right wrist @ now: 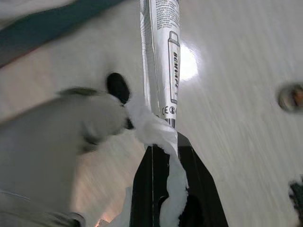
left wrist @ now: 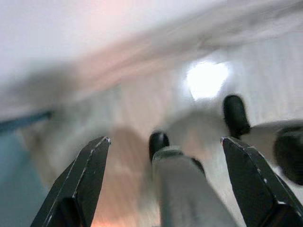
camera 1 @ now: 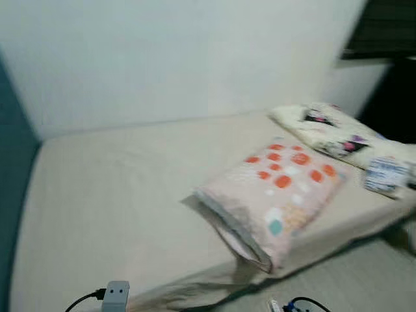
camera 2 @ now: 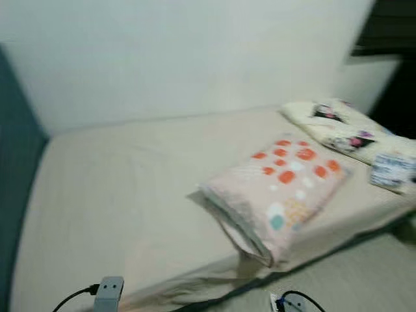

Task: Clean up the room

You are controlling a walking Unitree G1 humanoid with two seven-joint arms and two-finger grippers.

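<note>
Wrapper [right wrist: 161,61], a printed white plastic sleeve, is pinched by its lower end in the right end effector [right wrist: 163,161], hanging out past the closed fingertips over the floor [right wrist: 236,94], probably litter being carried off. Left end effector [left wrist: 163,146] hangs wide open and empty above the floor; the bed [camera 1: 123,188] with its spotted pillow [camera 1: 276,195] lies ahead.

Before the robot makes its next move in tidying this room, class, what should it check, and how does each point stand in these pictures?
1. Right gripper has a firm hold: ok, jaws shut on the white printed wrapper.
2. Left gripper free to pick something up: ok, jaws open with nothing between them.
3. Bed has things to sort: ok, the dotted pillow overhangs the near edge and the folded patterned blanket lies at the far right corner.
4. What the blue and white packet beside the blanket is: cannot tell, too blurred.
5. Where the wrapper should go: cannot tell.
</note>
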